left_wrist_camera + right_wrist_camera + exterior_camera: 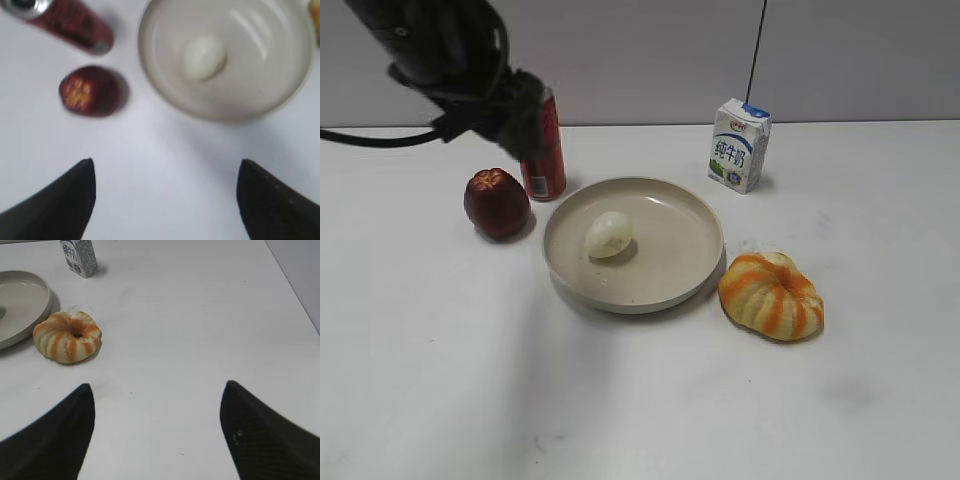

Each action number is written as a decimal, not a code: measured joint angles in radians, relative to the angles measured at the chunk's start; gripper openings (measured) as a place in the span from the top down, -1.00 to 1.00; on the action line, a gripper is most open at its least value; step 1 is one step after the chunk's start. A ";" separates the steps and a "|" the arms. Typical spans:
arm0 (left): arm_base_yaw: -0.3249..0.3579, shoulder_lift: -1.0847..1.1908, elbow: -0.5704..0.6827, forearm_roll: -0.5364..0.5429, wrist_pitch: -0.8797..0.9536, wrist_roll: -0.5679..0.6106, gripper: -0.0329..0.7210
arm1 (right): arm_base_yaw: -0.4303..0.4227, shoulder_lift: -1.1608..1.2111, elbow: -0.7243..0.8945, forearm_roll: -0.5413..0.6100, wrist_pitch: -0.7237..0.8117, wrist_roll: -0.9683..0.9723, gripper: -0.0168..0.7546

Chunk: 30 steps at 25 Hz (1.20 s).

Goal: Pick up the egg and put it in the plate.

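The pale egg (609, 234) lies inside the beige plate (690, 270), left of its middle. It also shows in the left wrist view (203, 56), in the plate (270, 90). My left gripper (165, 172) is open and empty, raised above the table near the apple, away from the plate. In the exterior view its arm (485, 85) is at the upper left; the fingertips are not distinct there. My right gripper (157, 400) is open and empty over bare table, right of the plate's edge (42, 307).
A dark red apple (497, 203) and a red can (544, 150) stand left of the plate. A milk carton (739, 145) stands behind it at the right. An orange-and-white ribbed pumpkin-like thing (772, 295) lies at the plate's right front.
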 joint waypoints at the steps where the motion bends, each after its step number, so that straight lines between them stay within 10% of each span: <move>1: 0.000 -0.007 0.000 0.040 0.068 -0.034 -0.87 | 0.000 0.000 0.000 0.000 0.000 0.000 -0.57; 12: 0.032 -0.051 0.068 0.151 0.159 -0.217 -0.73 | 0.000 0.000 0.000 0.000 0.000 0.000 -0.57; 30: 0.202 -0.637 0.861 0.112 0.145 -0.325 -0.66 | 0.000 0.000 0.000 0.000 0.000 0.000 -0.57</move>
